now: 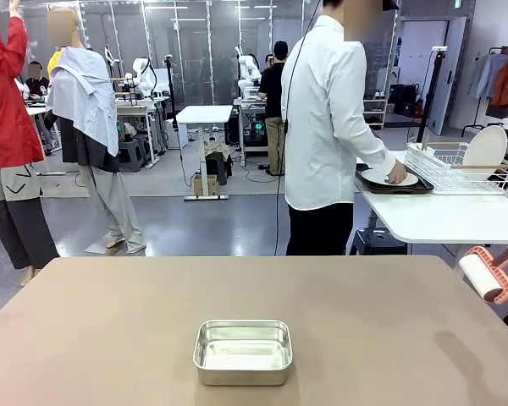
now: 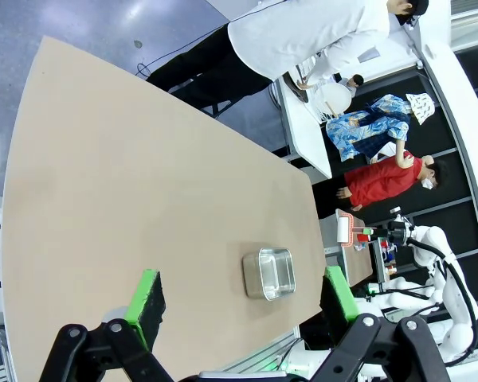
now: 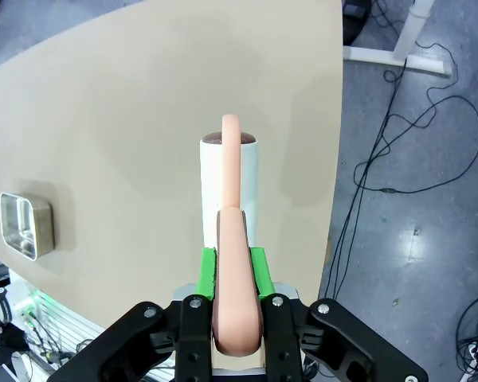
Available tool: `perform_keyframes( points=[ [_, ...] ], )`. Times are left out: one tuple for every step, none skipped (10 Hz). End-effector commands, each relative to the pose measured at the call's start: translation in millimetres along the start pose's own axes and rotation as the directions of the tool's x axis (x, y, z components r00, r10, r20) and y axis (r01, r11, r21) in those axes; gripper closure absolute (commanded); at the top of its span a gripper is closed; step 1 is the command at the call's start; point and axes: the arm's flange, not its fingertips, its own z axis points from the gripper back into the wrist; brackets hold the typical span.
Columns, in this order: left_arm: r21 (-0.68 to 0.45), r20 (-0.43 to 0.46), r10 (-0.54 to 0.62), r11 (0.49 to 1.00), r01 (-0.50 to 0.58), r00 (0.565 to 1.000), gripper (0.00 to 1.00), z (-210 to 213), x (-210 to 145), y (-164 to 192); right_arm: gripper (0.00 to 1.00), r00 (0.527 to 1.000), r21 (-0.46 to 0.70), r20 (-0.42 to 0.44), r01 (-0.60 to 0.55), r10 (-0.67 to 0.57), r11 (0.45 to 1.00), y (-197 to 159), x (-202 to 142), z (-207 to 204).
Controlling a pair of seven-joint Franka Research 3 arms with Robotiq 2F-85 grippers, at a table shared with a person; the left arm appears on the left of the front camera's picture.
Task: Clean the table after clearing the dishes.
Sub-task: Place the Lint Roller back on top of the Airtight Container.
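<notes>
Gripping a pink lint roller (image 3: 229,199), right claw (image 3: 233,274) clamped above the table (image 3: 127,103); left claw (image 2: 243,298) agape.

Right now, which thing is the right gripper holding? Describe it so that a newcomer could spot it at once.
Start at the big taupe table and go to its right edge, away from the steel pan near the middle. There the right gripper is shut on a lint roller: a white roll on a salmon-pink handle, the only pink thing above the tabletop.

pan (image 1: 242,351): on tabletop (image 1: 110,330), 6 o'clock
lint roller (image 1: 484,276): 3 o'clock edge
person (image 1: 326,127): 12 o'clock, behind tabletop
</notes>
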Motion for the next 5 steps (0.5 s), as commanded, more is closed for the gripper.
perform_keyframes(
  points=[
    [-0.004,0.010,-0.002,1.000,0.002,1.000,0.00,2.1,0.3,0.1,0.79,1.000,0.014,0.017,0.004,-0.004,1.000,2.4,2.3,0.3],
    [-0.004,0.010,-0.002,1.000,0.002,1.000,0.00,2.1,0.3,0.1,0.79,1.000,0.014,0.017,0.004,-0.004,1.000,2.4,2.3,0.3],
    [-0.004,0.010,-0.002,1.000,0.002,1.000,0.00,2.1,0.3,0.1,0.79,1.000,0.014,0.017,0.004,-0.004,1.000,2.4,2.3,0.3],
    [-0.004,0.010,-0.002,1.000,0.002,1.000,0.00,2.1,0.3,0.1,0.79,1.000,0.014,0.017,0.004,-0.004,1.000,2.4,2.3,0.3],
    [-0.004,0.010,-0.002,1.000,0.002,1.000,0.00,2.1,0.3,0.1,0.79,1.000,0.014,0.017,0.004,-0.004,1.000,2.4,2.3,0.3]
  ],
)
